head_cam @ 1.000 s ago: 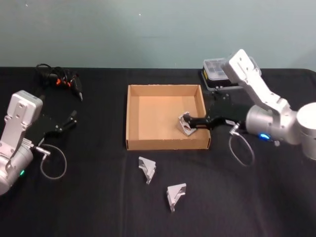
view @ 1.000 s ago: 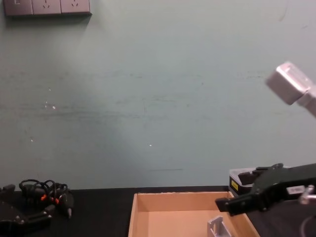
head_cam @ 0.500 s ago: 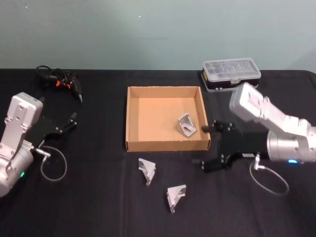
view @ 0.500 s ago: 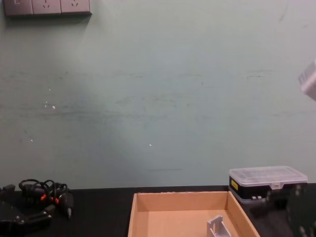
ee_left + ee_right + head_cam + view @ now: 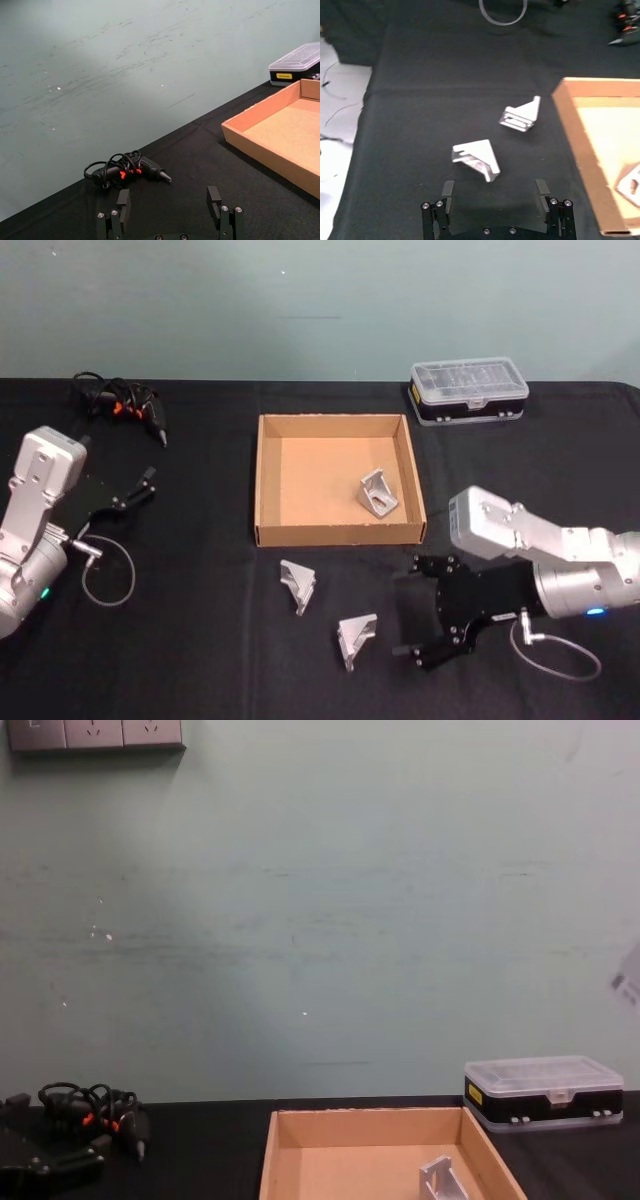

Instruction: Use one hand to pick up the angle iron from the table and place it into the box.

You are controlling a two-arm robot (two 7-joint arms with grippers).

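Note:
The tan cardboard box [image 5: 338, 534] sits mid-table, and one silver angle iron [image 5: 377, 492] lies inside it near the right wall. Two more angle irons rest on the black table in front of the box, one [image 5: 298, 584] close to the box and one [image 5: 356, 636] nearer me. My right gripper [image 5: 415, 608] is open and empty, low over the table just right of the nearer piece. In the right wrist view that angle iron [image 5: 476, 157] lies just ahead of the open right gripper [image 5: 494, 192]. My left gripper [image 5: 143, 486] is parked open at the far left.
A clear-lidded black organiser case [image 5: 468, 391] stands behind the box to the right. A black cable bundle with orange bits [image 5: 120, 403] lies at the back left. The box's front wall [image 5: 575, 130] runs close beside one of the two loose pieces.
My right gripper let go of the angle iron inside the box, drew back over the right wall and came down to the front beside the nearer loose piece. The left arm stayed still.

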